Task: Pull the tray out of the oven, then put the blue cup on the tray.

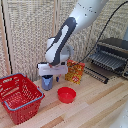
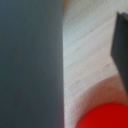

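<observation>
Light-blue tapered blue cup (image 1: pixel 47 82) upright on wooden table (image 1: pixel 95 107), one finger inside it, the other outside, grip unclear

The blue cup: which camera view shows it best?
The exterior view shows it best: the blue cup stands on the wooden table under the gripper, beside the red bowl. In the wrist view, a large blurred blue-grey surface fills one side; it may be the cup, but its shape cannot be told.

White, rounded arm (image 1: pixel 75 22) segments with dark grey joint bands, white wrist block.
</observation>
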